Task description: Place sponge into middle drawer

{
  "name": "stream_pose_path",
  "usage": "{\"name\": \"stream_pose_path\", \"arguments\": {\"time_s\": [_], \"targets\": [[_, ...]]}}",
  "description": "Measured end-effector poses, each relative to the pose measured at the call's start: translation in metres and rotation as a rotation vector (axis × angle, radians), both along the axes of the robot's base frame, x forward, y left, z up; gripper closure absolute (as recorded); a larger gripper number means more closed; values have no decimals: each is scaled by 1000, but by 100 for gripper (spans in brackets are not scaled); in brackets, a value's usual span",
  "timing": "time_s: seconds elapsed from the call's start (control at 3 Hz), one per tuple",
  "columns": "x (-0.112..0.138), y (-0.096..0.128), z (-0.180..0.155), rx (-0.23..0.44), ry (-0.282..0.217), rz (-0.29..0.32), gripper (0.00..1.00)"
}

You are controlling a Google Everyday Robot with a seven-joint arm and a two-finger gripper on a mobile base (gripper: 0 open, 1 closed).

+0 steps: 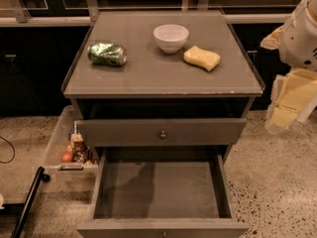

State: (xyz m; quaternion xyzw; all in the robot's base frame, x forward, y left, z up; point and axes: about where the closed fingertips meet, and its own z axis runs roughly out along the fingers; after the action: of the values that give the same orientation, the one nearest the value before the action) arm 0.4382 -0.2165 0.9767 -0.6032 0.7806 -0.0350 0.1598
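Note:
The pale-yellow sponge [201, 57] lies on the cabinet top [148, 76], right of centre, beside the white bowl [171, 37]. The middle drawer [161, 190] is pulled out below, a grey-brown tray with a bare dark bottom. My gripper [289, 103] hangs off the cabinet's right side, below the white arm [299, 31]. It is level with the cabinet's front edge, apart from the sponge and holding nothing that I can see.
A shiny green can [107, 54] lies on its side at the top's left. The upper drawer front with a brass knob [162, 134] is closed. A clear bin of snacks [72, 150] stands on the floor at left, and a black pole [29, 200] leans at the lower left.

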Motion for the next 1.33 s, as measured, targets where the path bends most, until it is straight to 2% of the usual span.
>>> {"name": "stream_pose_path", "arguments": {"time_s": [0.33,0.67,1.0,1.33], "targets": [[1,0,0,1,-1,-1,0],[22,-6,-5,54,-28,-30,0],[58,-11,-22,110,-51,-42,0],[94,-5,-35,115,-99,-7,0]]}}
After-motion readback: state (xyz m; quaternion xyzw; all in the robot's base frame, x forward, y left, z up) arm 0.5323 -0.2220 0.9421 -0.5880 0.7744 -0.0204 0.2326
